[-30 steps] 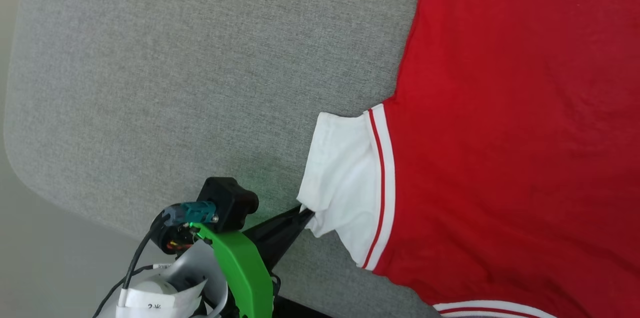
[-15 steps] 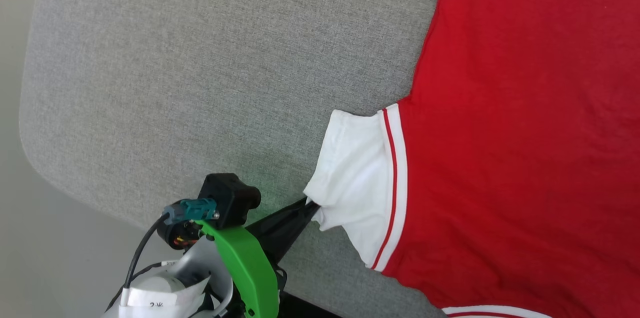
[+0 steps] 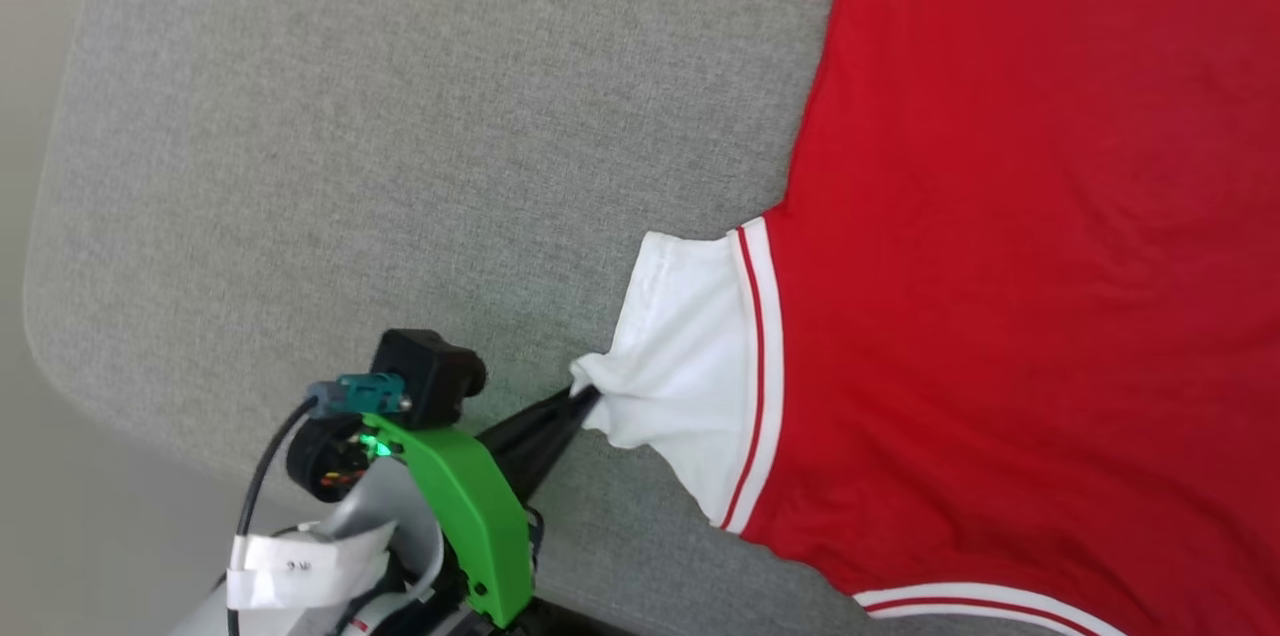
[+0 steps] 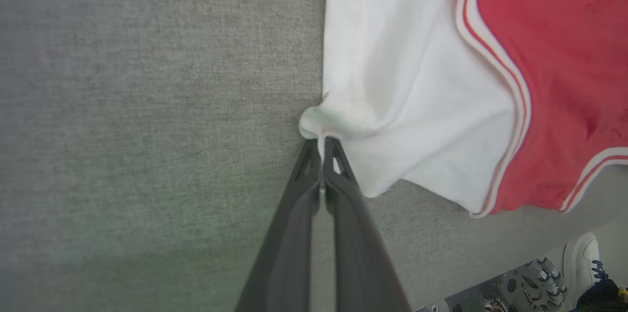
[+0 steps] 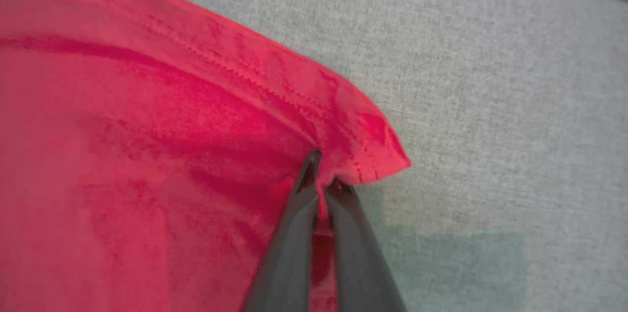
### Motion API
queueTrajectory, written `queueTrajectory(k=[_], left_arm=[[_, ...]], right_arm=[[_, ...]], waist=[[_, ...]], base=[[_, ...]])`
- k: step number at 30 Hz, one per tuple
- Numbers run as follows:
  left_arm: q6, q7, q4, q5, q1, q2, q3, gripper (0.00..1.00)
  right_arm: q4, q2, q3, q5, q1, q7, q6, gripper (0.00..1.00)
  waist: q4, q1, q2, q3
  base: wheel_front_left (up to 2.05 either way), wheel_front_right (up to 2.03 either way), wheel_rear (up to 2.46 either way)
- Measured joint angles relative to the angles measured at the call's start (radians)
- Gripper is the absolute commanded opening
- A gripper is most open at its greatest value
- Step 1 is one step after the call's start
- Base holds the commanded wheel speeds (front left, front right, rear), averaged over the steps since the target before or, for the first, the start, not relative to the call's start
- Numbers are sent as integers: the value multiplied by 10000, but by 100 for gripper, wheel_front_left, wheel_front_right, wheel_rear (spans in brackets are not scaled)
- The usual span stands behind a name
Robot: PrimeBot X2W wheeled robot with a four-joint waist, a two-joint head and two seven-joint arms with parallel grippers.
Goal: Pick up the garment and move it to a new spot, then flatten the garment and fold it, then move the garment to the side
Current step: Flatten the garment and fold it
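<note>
Head view: the left pincer (image 3: 582,398) is closed on the outer edge of the white sleeve (image 3: 690,346), and the cloth is bunched to a point at its tips. The garment (image 3: 1000,266) lies flat on the grey bench (image 3: 400,116), spreading away beyond the tips. Its red body is cut off by the top, right and bottom edges of the picture. The green bracket (image 3: 470,516) on the wrist hides the roots of the fingers.

Left wrist view: the two dark fingers meet with a fold of the sleeve hem pinched between them. To the right of the tips the sleeve runs to its red-and-white trim, and past that the red cloth leaves the frame. Bare bench lies to the left of the tips. Low to the right, past the bench edge, a white shoe (image 4: 584,253) is partly in view beside blurred dark gear.

Right wrist view: the right pincer (image 5: 324,170) is clamped on the red cloth just inside a stitched hem corner, which puckers around the tips. Red fabric spreads left, out of focus near the lens; bench lies to the right.
</note>
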Motion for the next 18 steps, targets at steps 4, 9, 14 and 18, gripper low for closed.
queueTrajectory(k=[4,9,14,18], left_arm=[[13,-19,416,-104,38,109,153,0],[10,-15,715,-370,339,123,144,0],[90,-50,1078,-380,615,188,119,0],[173,-180,1358,-414,817,151,105,0]], right_arm=[[21,113,-92,268,1147,-633,0,0],[-128,360,-403,849,2673,-1097,0,0],[-560,579,-575,1407,4261,-1262,0,0],[-1101,650,-619,1689,5556,-1390,0,0]], waist=[[-251,0,0,-563],[-581,0,0,-1341],[-966,0,0,-2156],[-1269,-1,1,-2790]], base=[[0,0,0],[0,0,0],[0,0,0],[0,0,0]])
